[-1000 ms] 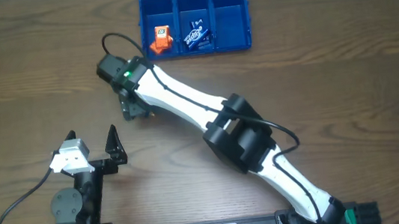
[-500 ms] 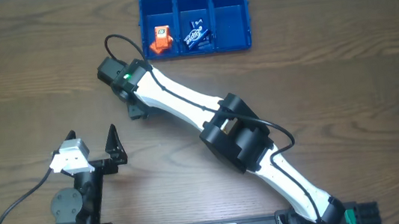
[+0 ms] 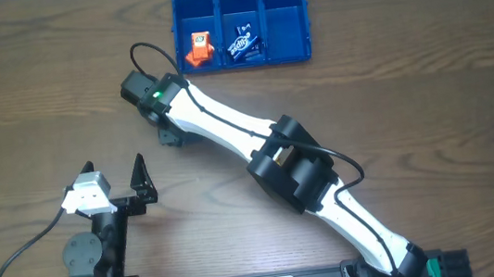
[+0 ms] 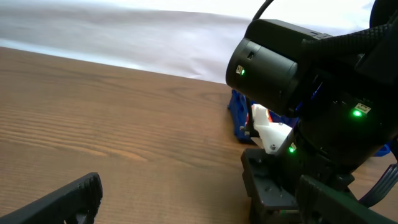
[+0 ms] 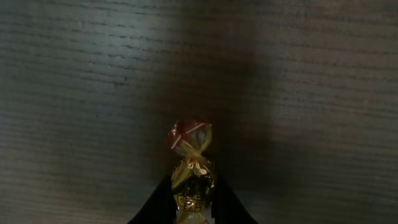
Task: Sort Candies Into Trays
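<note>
A blue three-compartment tray [image 3: 300, 22] lies at the table's far side. An orange candy [image 3: 200, 49] is in its left compartment and a blue candy [image 3: 245, 44] in the middle one. My right arm stretches across to the left, its gripper [image 3: 168, 134] a short way in front of the tray's left corner. In the right wrist view the right gripper [image 5: 193, 198] is shut on a gold-wrapped candy [image 5: 192, 163] with a red twisted end, on the wood. My left gripper [image 3: 113, 174] stands open near its base, holding nothing.
The tray's right compartment [image 3: 286, 22] holds nothing. In the left wrist view the right arm's black wrist [image 4: 292, 81] looms close, with the blue tray [image 4: 237, 112] behind it. Bare wooden table spreads to the left and right.
The right gripper has closed on the gold candy and now looks more compact from above. The left arm has not moved.
</note>
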{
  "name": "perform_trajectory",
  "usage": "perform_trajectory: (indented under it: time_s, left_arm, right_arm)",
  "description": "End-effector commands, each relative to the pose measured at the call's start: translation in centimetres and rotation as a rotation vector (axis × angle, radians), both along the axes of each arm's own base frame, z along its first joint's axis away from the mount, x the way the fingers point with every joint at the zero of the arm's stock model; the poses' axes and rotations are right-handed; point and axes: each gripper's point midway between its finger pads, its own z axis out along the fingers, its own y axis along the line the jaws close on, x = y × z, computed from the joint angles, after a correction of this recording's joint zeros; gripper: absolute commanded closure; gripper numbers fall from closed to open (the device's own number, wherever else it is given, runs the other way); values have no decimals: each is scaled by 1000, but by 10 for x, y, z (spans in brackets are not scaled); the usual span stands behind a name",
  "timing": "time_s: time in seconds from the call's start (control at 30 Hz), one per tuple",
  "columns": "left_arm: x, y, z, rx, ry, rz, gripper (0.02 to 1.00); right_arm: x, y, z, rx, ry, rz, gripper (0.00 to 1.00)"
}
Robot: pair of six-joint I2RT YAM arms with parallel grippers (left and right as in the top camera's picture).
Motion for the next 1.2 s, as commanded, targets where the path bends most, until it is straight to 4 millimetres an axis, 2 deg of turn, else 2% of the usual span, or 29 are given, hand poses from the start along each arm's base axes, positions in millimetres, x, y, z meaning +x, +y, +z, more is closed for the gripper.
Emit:
perform_trajectory:
  time_s: [0.03, 0.1, 0.2, 0.27, 0.33, 0.4, 0.5, 0.6, 0.83, 0.93, 1.0, 1.07, 1.1, 1.2]
  left_arm:
    - [-1, -1, -16, 15, 48, -10, 20]
    - [-1, -1, -16, 15, 48, -10, 20]
    - [-1, -1, -16, 15, 48, -10, 20]
    - [-1, -1, -16, 15, 48, -10, 20]
    - [-1, -1, -16, 15, 48, -10, 23]
    - [-1, -1, -16, 15, 48, -10, 20]
    - [-1, -1, -16, 15, 48, -10, 20]
    - [-1, -1, -16, 15, 48, -10, 20]
    - [-1, -1, -16, 15, 48, -10, 20]
    - [-1, -1, -16, 15, 47, -10, 20]
    - [-1, -1, -16, 15, 48, -10, 20]
    - [-1, -1, -16, 15, 48, -10, 20]
    - [-1, -1, -16, 15, 48, -10, 20]
    - [-1, -1, -16, 15, 48, -10, 20]
  right_arm:
    - [33, -23, 61, 0, -138, -7, 873]
    - [46, -42, 102, -4, -217, -9, 873]
    - [73, -85, 161, 11, -318, -36, 873]
    - [93, -116, 181, 8, -362, -52, 873]
    - [116, -151, 188, -8, -384, -89, 875]
    - [142, -191, 188, -29, -405, -137, 877]
    - [162, -216, 186, -39, -431, -157, 877]
    - [175, -229, 177, -52, -435, -163, 871]
    - [192, -240, 123, -87, -373, -182, 869]
    - [196, -240, 107, -84, -354, -184, 855]
    - [197, -239, 106, -78, -351, -182, 844]
    - [197, -239, 106, -77, -351, -182, 776]
    - [196, -239, 105, -76, -349, -181, 687]
    - [196, -238, 100, -74, -344, -180, 551]
